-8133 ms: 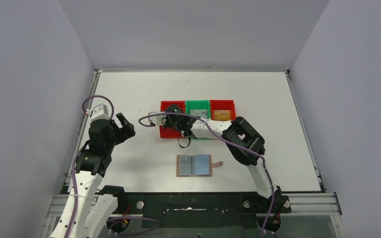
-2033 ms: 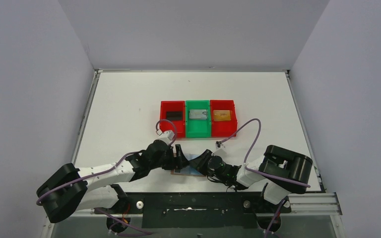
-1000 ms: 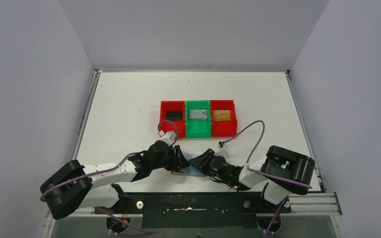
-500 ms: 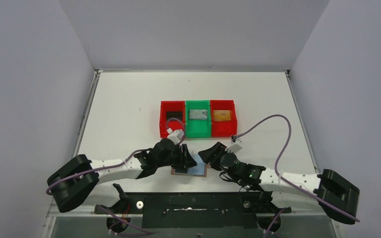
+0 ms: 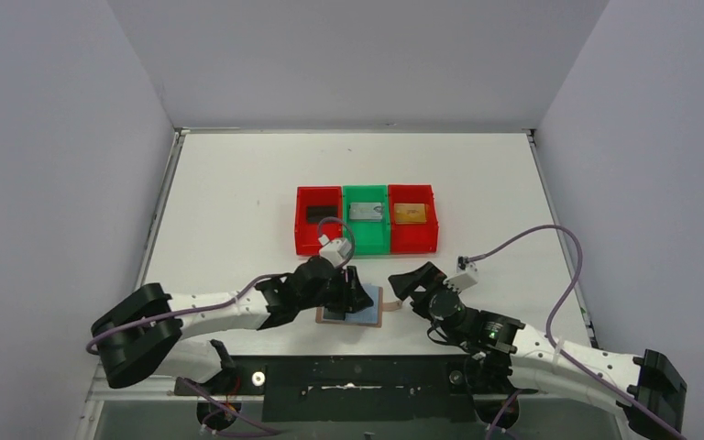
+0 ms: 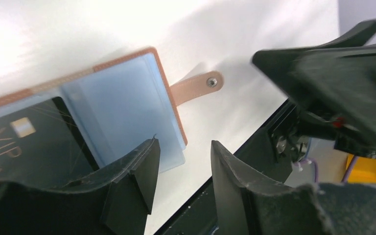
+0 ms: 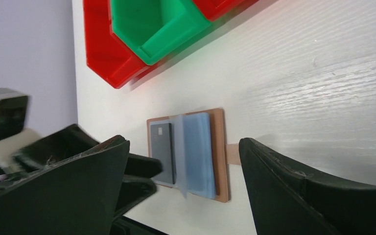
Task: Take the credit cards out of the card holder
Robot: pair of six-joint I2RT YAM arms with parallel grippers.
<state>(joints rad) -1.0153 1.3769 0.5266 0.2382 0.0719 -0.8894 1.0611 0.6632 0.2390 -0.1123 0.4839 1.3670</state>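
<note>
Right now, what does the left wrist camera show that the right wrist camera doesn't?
Only the left wrist view shows the VIP lettering on the black card and the snap stud on the strap tab. Only the right wrist view shows a red bin and the green bin. Both show the card holder lying open on the table, pale blue pockets up, with the black card in it.

- I've got the left arm (image 5: 229,310) stretched low toward the middle, left gripper (image 5: 356,293) with jaws partly apart.
- The right arm (image 5: 532,346) lies low too, right gripper (image 5: 407,284) facing it, jaws spread wide.
</note>
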